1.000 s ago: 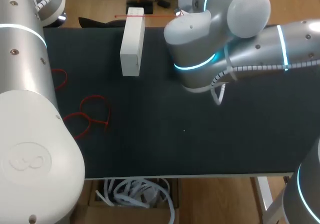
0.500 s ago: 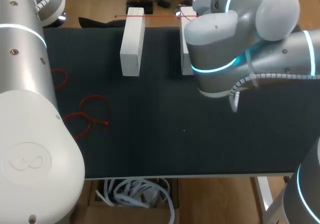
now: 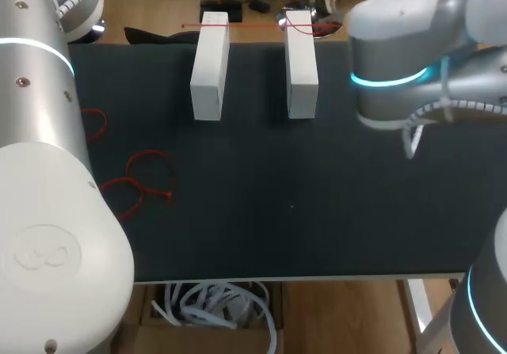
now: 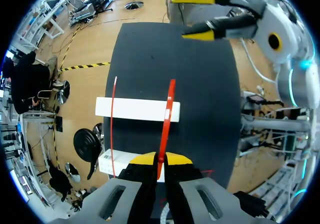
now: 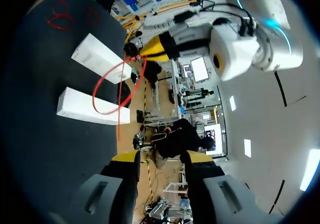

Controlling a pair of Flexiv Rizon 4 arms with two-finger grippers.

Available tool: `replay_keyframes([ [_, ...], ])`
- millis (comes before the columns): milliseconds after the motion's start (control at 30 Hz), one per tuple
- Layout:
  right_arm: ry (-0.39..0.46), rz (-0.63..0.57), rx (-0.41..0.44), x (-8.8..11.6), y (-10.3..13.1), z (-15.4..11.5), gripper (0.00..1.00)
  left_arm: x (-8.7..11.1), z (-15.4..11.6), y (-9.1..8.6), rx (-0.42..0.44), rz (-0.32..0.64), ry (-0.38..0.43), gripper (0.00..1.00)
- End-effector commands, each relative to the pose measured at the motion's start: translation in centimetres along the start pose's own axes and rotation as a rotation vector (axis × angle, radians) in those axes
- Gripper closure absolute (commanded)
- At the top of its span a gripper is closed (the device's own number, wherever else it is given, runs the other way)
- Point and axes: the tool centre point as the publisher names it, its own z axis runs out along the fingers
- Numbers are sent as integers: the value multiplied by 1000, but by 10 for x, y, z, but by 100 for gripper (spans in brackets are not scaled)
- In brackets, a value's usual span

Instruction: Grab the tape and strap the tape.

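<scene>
Two white blocks lie side by side at the table's far side. A thin red tape runs across their far ends and loops at the right block. In the left wrist view my left gripper is shut on the red tape, which arches over the farther block. My right gripper stands open with nothing between its fingers, away from the blocks. It also shows ahead in the left wrist view, right gripper, over the mat. The right wrist view shows the tape loop at a block.
Spare red tapes lie on the black mat at the left. My right arm hangs over the mat's right part. A box of white ties sits below the front edge.
My right arm has swung to the right, off the blocks, uncovering the right block and the tape loop. Its fingers have spread wider. The left gripper holds still.
</scene>
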Motion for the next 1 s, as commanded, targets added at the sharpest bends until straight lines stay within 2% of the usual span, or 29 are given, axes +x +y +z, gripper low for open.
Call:
replay_keyframes([
  [33, 81, -26, -74, -10, -16, 13, 63, -1, -1, -1, -5, -1, 4, 100],
  [100, 79, -19, -85, -11, -17, 19, 62, -1, -1, -1, -5, -1, 4, 100],
  [200, 87, -36, -117, -11, -13, 27, 53, -1, -1, -1, -5, -1, 4, 100],
  [233, 91, -51, -128, -12, -10, 30, 0, -1, -1, -1, -5, -1, 4, 100],
  [300, 101, -78, -170, -12, -4, 34, 0, -1, -1, -1, -5, -1, 4, 100],
  [867, 101, -78, -170, -12, -4, 34, 0, -1, -1, -1, -5, -1, 4, 100],
  [1000, 101, -78, -170, -12, -4, 34, 0, 1, -2, 26, -39, -102, -9, 100],
])
